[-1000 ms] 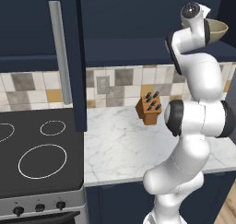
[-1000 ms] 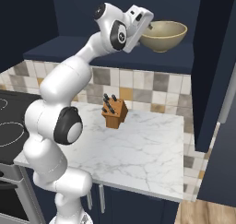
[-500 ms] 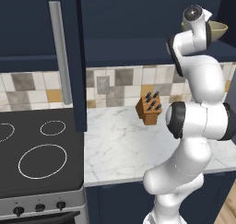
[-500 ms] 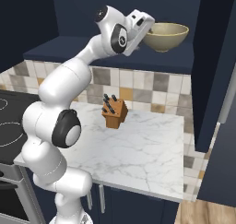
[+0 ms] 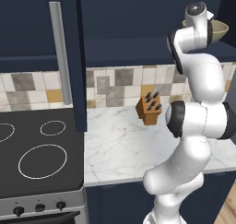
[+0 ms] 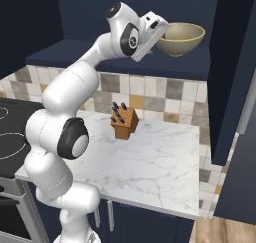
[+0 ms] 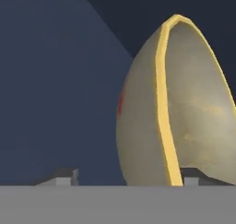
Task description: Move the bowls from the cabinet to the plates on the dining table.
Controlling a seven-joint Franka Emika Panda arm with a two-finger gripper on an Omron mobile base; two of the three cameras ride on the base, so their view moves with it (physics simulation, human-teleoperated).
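Reaches nearer the bowl (image 6: 181,38) than before; gripper (image 7: 122,178) fingers straddle its rim (image 7: 162,98), contact unclear.

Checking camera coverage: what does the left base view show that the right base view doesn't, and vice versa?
Left base only: more of the stove's top with three burner rings and front knobs, and a silver bar handle on a cabinet door. Right base only: the gripper at the bowl's rim, the whole bowl, and more of the wood floor at lower right. Both: bowl, knife block, marble counter, tiled backsplash.
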